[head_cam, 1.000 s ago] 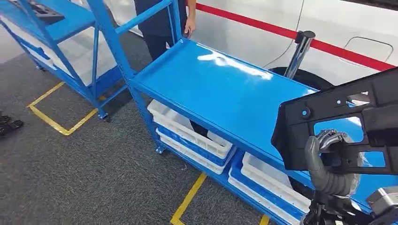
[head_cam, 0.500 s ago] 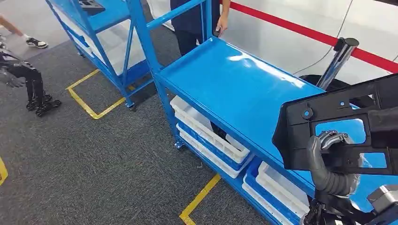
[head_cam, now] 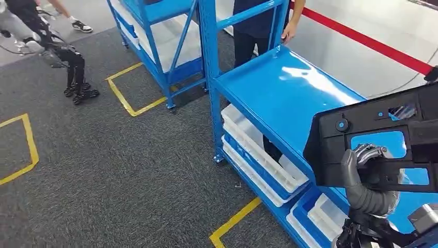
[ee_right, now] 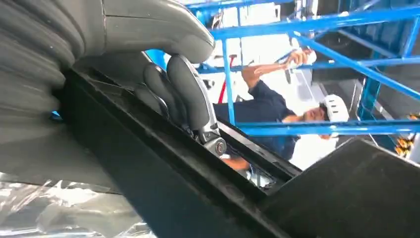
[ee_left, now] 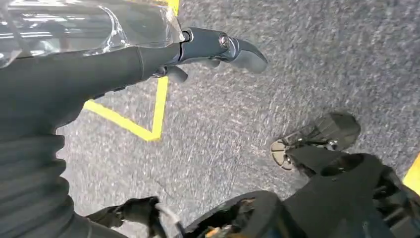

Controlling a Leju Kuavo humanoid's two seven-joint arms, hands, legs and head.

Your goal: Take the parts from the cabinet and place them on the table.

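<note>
Black part [head_cam: 379, 139]: gripped by right hand [head_cam: 364, 173], fingers curled through its frame, near right. Left hand [ee_left: 218, 47]: hanging, fingers apart, holding nothing. Blue bench [head_cam: 289, 98]: view has swung left since a second ago; robot turning, placement pending.

Blue shelf table [head_cam: 289, 93], glossy top bare, a person's hand [head_cam: 289, 32] at its far edge. White crates [head_cam: 258, 150] stacked on the lower shelf. Grey carpet floor [head_cam: 129, 175] with yellow tape lines [head_cam: 232, 222]; second blue rack [head_cam: 165, 46] beyond.
</note>
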